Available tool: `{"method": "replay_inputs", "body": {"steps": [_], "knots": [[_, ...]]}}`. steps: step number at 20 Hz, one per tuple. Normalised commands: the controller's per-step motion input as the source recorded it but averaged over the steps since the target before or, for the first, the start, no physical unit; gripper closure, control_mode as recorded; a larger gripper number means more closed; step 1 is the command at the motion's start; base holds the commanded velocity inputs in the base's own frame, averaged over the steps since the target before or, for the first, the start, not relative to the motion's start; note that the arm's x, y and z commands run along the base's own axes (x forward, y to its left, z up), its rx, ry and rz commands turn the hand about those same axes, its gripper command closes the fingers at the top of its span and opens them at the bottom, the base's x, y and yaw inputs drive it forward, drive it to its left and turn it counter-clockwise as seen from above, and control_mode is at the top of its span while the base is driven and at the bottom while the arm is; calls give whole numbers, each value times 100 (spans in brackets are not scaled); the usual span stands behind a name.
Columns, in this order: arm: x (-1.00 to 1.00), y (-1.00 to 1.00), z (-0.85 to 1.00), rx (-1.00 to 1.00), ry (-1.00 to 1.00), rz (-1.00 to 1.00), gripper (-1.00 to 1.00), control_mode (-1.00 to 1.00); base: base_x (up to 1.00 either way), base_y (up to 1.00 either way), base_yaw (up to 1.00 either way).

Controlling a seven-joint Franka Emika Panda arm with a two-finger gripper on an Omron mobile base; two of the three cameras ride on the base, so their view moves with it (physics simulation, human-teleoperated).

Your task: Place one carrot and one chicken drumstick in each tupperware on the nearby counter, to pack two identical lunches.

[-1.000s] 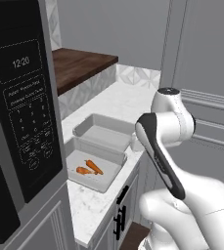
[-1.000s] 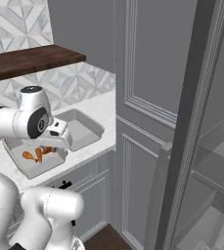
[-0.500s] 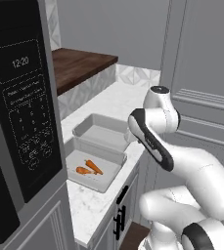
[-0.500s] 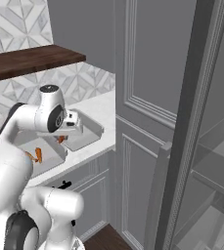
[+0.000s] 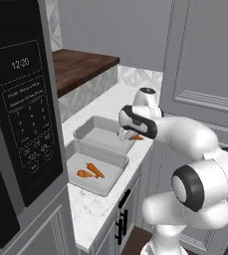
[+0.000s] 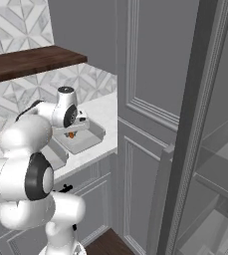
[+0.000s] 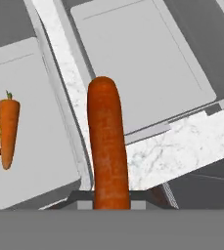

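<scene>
The arm has swung forward, its fingers [image 5: 130,135] clamped on 1 carrot [image 7: 107,146] above the far tupperware [image 5: 99,130] by the counter [image 5: 93,209] front edge.

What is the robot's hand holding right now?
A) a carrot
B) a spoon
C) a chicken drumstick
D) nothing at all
A: in the hand view an orange carrot sticks up from the shut gripper, above the counter next to the empty tupperware tray. The other tray already has a carrot in it.
</scene>
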Motion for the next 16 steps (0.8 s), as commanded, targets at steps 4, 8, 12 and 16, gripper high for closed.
{"method": "replay_inputs", "body": {"steps": [4,8,12,16], "knots": [[100,15,-23,-9,4,1,100,-100,0,0,0],[51,24,0,-5,2,0,100,-100,0,0,0],[62,27,-34,-2,0,0,100,-100,0,0,0],[51,27,-78,0,0,0,100,-100,0,0,0]]}}
